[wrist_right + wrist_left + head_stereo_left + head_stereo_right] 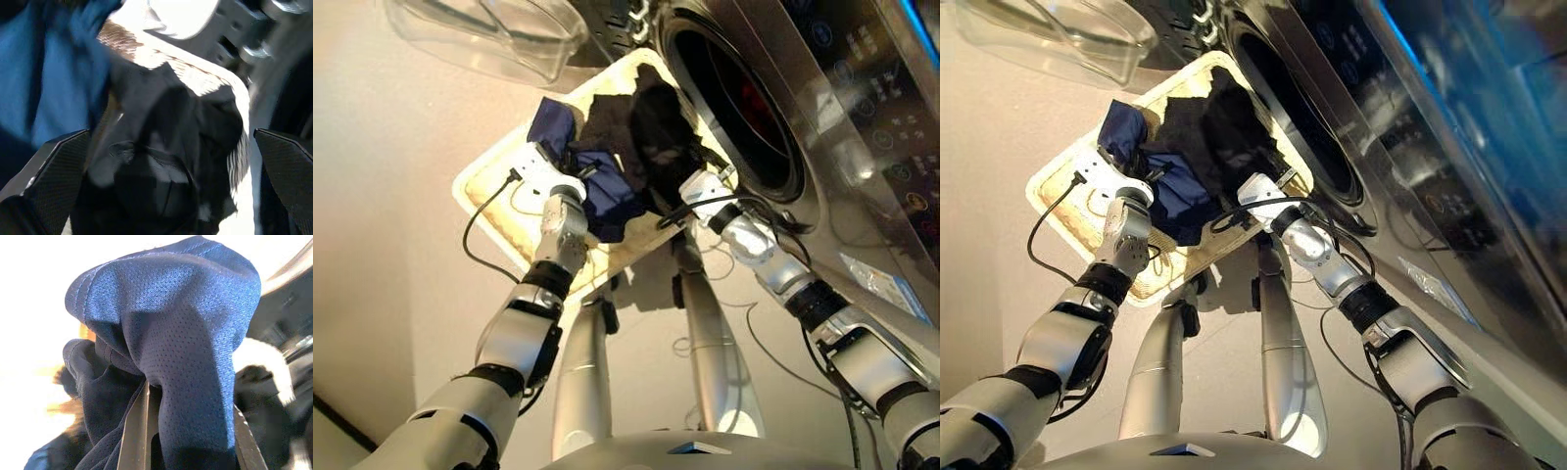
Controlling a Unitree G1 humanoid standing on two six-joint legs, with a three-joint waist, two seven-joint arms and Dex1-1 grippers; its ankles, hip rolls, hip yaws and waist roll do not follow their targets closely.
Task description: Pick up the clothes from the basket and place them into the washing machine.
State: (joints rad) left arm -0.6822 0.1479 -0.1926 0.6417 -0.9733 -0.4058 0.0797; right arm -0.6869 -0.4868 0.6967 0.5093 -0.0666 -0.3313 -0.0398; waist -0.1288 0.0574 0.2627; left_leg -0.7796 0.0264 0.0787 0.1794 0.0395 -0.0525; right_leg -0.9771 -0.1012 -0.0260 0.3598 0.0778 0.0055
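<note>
Left wrist view shows the navy blue perforated mesh garment (195, 357) draped over and bunched between the fingers of the left gripper (570, 168), which is pinched on a fold of it. This fabric is judged light, limp and slightly slick; a grip on a gathered fold, as here, should hold better than one on a single edge. Trailing cloth may snag on the rim of the cream woven wicker basket (489, 191).

The black soft fabric garment (651, 132) lies in the basket at the end nearest the dark grey glossy washing machine (862, 147), touching the navy one. No orange-red garment can be made out in the basket; a reddish patch shows inside the round drum hole (739, 108).

The right gripper (166, 161) hangs just above the black garment with fingers spread wide, holding nothing. Both arms reach forward over the basket, left forearm raised, right forearm angled toward the drum.
</note>
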